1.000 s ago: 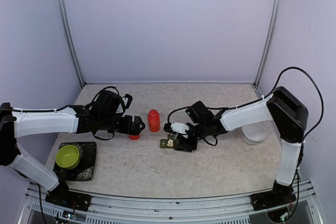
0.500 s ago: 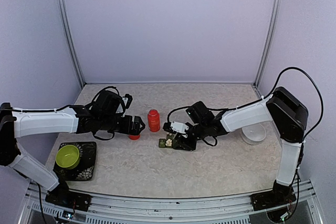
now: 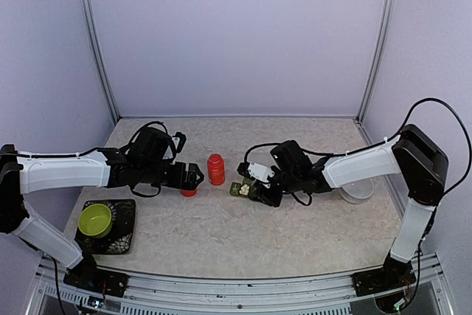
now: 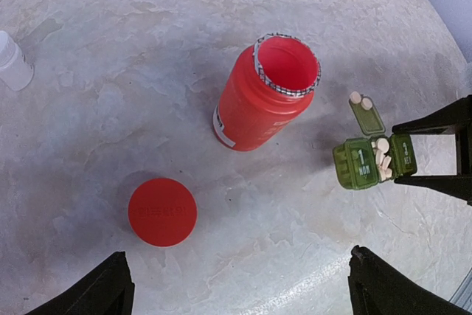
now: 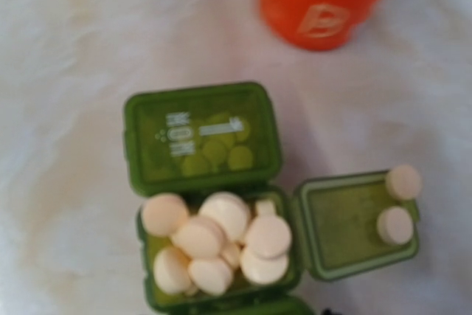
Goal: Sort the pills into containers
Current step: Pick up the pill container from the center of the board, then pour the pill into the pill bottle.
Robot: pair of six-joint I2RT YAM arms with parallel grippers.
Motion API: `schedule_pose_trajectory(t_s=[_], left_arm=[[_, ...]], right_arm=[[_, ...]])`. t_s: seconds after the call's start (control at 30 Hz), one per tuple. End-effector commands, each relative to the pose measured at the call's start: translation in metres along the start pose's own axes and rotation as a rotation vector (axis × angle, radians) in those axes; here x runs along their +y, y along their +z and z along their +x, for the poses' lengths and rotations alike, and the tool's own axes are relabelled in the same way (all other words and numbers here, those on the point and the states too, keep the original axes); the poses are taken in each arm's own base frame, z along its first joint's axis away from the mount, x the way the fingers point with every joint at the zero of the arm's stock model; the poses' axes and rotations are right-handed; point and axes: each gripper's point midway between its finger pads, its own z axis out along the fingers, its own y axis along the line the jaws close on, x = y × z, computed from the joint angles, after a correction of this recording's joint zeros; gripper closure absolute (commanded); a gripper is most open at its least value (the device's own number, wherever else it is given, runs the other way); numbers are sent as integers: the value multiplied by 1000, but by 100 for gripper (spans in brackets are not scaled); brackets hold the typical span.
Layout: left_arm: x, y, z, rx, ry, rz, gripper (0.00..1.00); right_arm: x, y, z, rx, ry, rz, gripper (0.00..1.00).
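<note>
Currently the pills (image 5: 217, 245) heap in the middle cell of the pill box (image 5: 199, 138), just off the table (image 4: 110, 71) beside the red bottle (image 4: 262, 101). My right gripper (image 4: 398, 153) pinches its end cell, lifting it; my left gripper (image 4: 240, 289) hangs wide open over the cap (image 4: 162, 212).

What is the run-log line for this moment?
left gripper: open, by red cap | right gripper: gripping pill box | pills: heaped in open cell
</note>
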Motion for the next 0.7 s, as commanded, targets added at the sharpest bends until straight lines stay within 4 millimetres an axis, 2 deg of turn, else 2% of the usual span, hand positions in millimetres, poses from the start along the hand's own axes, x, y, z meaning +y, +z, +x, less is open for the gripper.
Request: schedule_pose_trajectory(t_s=[0.0, 0.2, 0.47, 0.67], left_arm=[[-3, -2, -5, -18, 1, 10, 1], [-4, -2, -6, -16, 2, 12, 1], [-6, -2, -7, -13, 5, 15, 1], [-6, -3, -7, -11, 5, 11, 1]], right_arm=[[-33, -17, -16, -27, 65, 147, 79], [-59, -29, -30, -32, 123, 233, 79], [-93, -36, -73, -70, 177, 331, 79], [-108, -36, -103, -104, 186, 358, 78]])
